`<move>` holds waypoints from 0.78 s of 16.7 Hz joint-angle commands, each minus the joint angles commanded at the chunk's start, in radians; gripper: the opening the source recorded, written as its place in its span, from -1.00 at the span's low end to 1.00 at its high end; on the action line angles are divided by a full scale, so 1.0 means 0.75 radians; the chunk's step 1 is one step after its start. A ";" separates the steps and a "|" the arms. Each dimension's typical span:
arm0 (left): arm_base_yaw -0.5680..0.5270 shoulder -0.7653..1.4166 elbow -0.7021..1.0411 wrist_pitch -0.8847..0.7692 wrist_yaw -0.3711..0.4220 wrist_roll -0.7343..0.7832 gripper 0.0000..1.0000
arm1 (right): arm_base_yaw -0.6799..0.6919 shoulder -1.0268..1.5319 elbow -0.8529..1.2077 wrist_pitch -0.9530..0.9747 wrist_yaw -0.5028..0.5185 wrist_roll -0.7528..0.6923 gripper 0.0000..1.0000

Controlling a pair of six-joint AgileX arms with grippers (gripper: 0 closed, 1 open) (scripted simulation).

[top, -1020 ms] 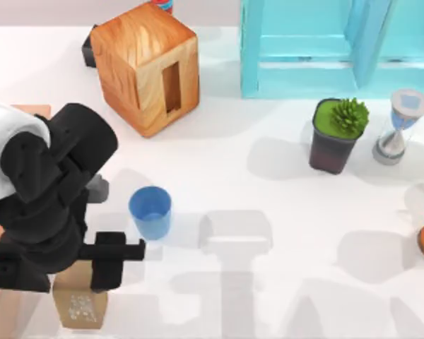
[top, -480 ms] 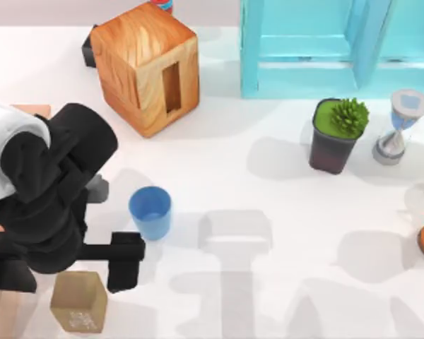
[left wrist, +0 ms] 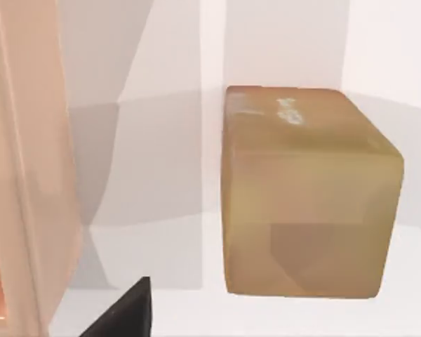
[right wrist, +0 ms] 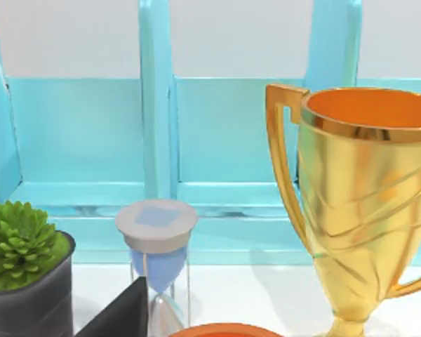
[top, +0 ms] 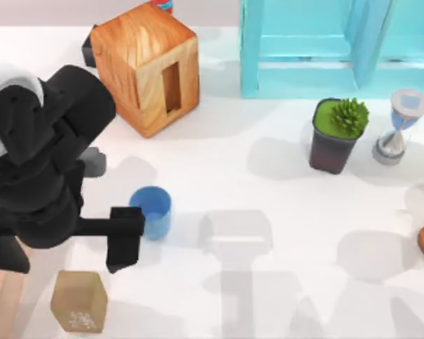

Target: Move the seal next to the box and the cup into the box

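Left gripper (top: 92, 236) empty, fingers apart, hanging over table at 9 o'clock. Seal (top: 78, 301) on table at 7 o'clock, beside box (left wrist: 28, 175) wall. Cup (top: 152, 210) upright just right of gripper.

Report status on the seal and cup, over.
Left gripper empty, hovering beside the cup. Seal standing free beside the box. Cup not yet boxed.

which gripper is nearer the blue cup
Left. The left gripper hangs right beside the blue cup, at the table's left. The right arm's wrist view faces the hourglass and gold trophy, far to the right.
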 joint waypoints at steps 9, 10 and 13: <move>-0.002 -0.040 0.287 -0.327 0.001 0.002 1.00 | 0.000 0.000 0.000 0.000 0.000 0.000 1.00; 0.000 -0.035 0.284 -0.324 0.001 0.002 1.00 | 0.000 0.000 0.000 0.000 0.000 0.000 1.00; -0.012 0.016 0.323 -0.319 0.000 -0.005 1.00 | 0.000 0.000 0.000 0.000 0.000 0.000 1.00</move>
